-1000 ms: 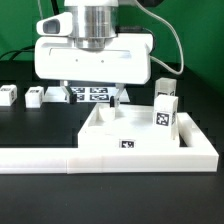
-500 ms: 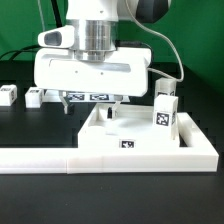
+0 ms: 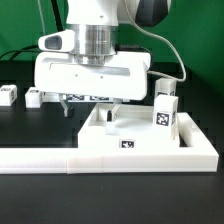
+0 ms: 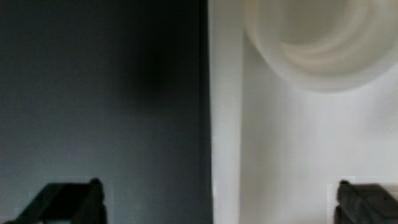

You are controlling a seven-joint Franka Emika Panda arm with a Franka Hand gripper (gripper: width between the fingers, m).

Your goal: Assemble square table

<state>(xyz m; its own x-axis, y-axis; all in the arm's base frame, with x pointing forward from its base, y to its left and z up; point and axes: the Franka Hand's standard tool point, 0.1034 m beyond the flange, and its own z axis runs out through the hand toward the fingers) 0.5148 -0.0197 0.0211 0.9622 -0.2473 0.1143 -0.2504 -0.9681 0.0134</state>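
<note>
Tabletop (image 3: 150, 146) sits at the exterior view's right, up against the low white wall (image 3: 40, 160) in front. One leg (image 3: 165, 112) stands upright at its right side. Second leg (image 3: 8, 95) and third leg (image 3: 35, 96) are on the black table (image 3: 30, 125), far left. Gripper (image 3: 88, 108) hangs over the tabletop's left edge, fingers spread wide and holding nothing. Wrist view: that edge runs between the fingertips (image 4: 68, 203).

The pincer (image 3: 88, 108) hides most of the marker board (image 3: 97, 96); the wrist view's tabletop (image 4: 302, 120) is blurred.
</note>
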